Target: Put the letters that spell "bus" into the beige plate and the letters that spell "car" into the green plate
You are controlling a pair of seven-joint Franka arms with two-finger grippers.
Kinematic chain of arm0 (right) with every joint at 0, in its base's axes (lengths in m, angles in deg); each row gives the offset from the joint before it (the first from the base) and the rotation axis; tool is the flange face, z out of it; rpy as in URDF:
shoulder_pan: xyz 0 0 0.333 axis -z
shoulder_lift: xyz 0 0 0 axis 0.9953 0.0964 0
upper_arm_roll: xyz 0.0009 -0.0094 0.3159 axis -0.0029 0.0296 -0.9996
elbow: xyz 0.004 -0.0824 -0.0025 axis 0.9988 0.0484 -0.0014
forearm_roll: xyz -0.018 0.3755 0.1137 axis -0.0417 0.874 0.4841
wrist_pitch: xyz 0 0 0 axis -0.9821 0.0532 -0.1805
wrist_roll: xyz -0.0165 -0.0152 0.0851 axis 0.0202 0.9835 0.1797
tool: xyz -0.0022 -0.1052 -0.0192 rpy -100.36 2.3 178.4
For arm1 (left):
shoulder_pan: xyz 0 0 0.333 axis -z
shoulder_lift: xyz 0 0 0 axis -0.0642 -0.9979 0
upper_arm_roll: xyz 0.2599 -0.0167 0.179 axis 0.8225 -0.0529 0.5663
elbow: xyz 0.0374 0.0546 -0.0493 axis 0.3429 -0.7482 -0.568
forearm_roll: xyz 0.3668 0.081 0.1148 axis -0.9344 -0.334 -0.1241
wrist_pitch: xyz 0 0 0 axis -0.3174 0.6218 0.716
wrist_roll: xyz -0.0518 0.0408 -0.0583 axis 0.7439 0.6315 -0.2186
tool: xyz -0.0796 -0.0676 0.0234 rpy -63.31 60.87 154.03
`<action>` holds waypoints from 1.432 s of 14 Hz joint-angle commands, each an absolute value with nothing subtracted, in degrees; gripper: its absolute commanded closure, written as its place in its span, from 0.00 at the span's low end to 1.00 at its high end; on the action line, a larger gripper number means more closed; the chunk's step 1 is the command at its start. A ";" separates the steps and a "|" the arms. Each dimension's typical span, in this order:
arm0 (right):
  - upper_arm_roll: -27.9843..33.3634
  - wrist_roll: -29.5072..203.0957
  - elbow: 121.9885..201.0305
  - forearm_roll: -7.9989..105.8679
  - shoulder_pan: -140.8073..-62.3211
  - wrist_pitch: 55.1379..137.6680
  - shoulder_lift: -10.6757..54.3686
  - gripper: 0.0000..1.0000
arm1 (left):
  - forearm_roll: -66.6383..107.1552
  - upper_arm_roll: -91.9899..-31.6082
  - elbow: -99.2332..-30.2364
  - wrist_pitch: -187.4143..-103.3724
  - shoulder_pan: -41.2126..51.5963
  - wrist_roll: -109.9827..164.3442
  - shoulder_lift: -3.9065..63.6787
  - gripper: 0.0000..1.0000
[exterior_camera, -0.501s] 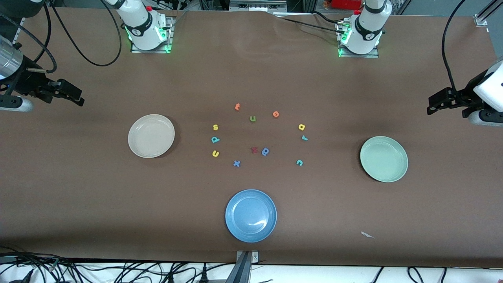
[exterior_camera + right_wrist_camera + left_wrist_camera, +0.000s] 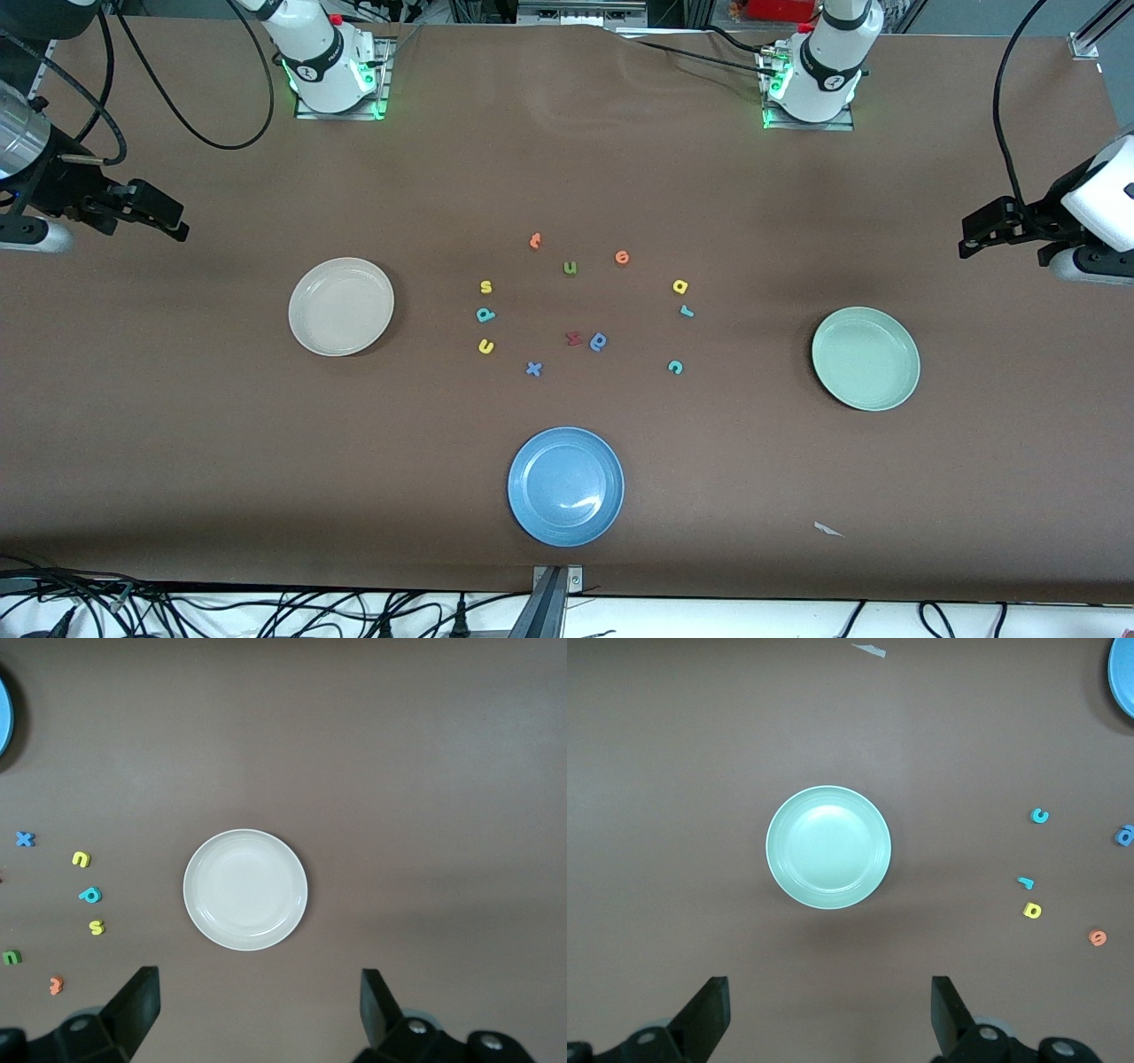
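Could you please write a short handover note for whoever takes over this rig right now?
Left claw: open, empty, waiting above the table's edge near the green plate.
Right claw: open, empty, above the table's edge near the beige plate.
On the table between the plates: yellow s, teal b, yellow u; yellow a, teal r, teal c; also two orange, one green, one red and two blue letters.
Done: nothing; both plates are empty.
Left: all twelve letters.

Letters (image 2: 585, 306) cluster midtable, closely spaced; plates well apart.

Yellow s (image 2: 485, 286), teal b (image 2: 485, 315), yellow u (image 2: 485, 346) lie flat near the empty beige plate (image 2: 307, 332); yellow a (image 2: 679, 286), teal r (image 2: 687, 311), teal c (image 2: 675, 367) near the empty green plate (image 2: 833, 377).
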State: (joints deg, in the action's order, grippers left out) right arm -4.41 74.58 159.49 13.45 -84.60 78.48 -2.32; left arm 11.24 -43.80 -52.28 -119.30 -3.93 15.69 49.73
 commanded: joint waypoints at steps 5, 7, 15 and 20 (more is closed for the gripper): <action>-4.61 74.64 159.17 13.14 -84.64 77.55 -2.67 0.00 | 11.62 -44.09 -50.89 -117.97 -4.47 14.31 49.53 0.00; -4.61 74.64 159.17 13.14 -84.64 77.55 -2.67 0.00 | 11.62 -44.09 -50.89 -117.97 -4.47 14.31 49.53 0.00; -4.61 74.64 159.25 13.14 -84.64 77.02 -2.85 0.00 | 11.62 -44.09 -51.33 -117.97 -4.47 14.31 49.97 0.00; -4.61 74.64 159.25 13.14 -84.64 76.93 -2.85 0.00 | 11.62 -44.09 -51.33 -117.97 -4.56 14.31 50.06 0.00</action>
State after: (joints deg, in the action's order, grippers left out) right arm -4.45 74.58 159.49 13.45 -84.60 77.82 -2.32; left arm 11.24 -43.78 -52.27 -119.30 -3.93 15.68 49.82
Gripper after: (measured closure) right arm 0.000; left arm 0.000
